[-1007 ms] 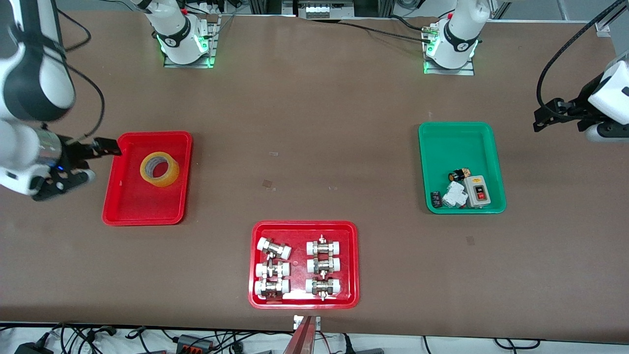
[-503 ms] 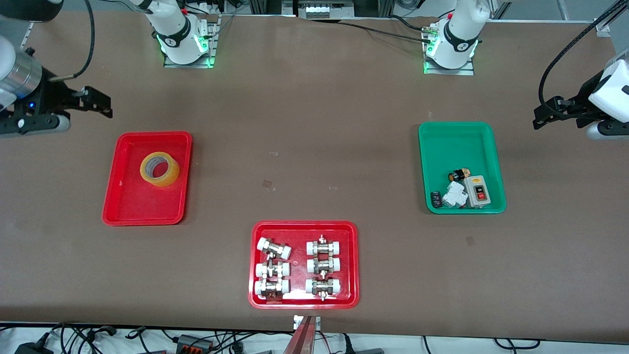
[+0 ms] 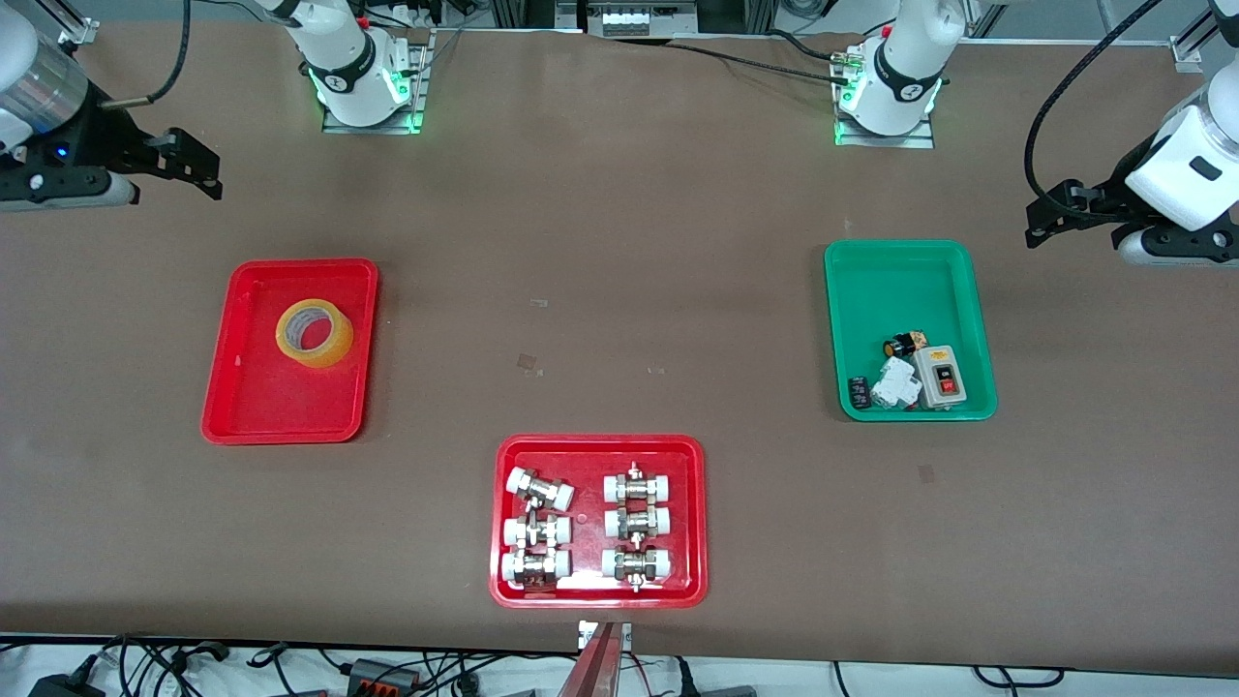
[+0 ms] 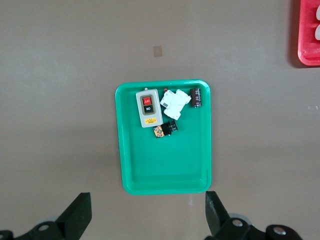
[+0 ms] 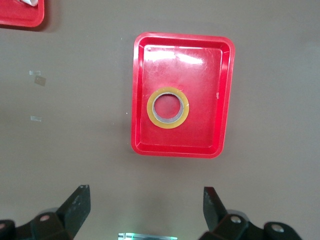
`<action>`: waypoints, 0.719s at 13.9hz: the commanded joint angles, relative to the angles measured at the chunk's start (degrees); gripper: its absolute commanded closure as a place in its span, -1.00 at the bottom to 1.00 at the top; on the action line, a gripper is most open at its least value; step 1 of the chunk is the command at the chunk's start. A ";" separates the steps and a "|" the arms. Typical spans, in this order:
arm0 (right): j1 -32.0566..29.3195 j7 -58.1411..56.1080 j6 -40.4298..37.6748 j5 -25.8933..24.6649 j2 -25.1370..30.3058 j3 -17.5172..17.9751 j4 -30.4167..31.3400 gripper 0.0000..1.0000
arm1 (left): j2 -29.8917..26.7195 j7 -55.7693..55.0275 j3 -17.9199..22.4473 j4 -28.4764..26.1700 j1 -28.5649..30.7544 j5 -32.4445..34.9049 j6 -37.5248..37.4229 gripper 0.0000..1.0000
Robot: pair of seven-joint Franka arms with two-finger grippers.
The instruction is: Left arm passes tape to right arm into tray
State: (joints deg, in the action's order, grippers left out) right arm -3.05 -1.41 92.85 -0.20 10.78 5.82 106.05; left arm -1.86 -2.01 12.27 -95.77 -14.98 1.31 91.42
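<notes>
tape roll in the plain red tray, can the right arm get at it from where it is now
Probably yes. The tape roll lies flat and alone in the plain red tray, nothing over it. The right gripper hangs open above the table beside the tray, with only bare table between them.

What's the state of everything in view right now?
tape: lying flat in the tray, free of both grippers
tray: holds only the tape
left gripper: open, empty, up in the air by the green tray
right gripper: open, empty, raised by the tray
green tray: holds small electrical parts at its end nearer the front camera
tray of fittings: six fittings, two columns
</notes>
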 commanded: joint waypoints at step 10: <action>-0.38 2.99 -2.85 1.25 -4.89 0.07 -8.84 -1.00 | -0.77 -0.10 -1.11 0.23 -0.22 -0.79 -1.50 -1.00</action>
State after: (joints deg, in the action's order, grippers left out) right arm -3.08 1.83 91.11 0.09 6.86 5.72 98.89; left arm -1.86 -2.01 11.62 -95.77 -15.13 1.28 90.94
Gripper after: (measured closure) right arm 0.000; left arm 0.000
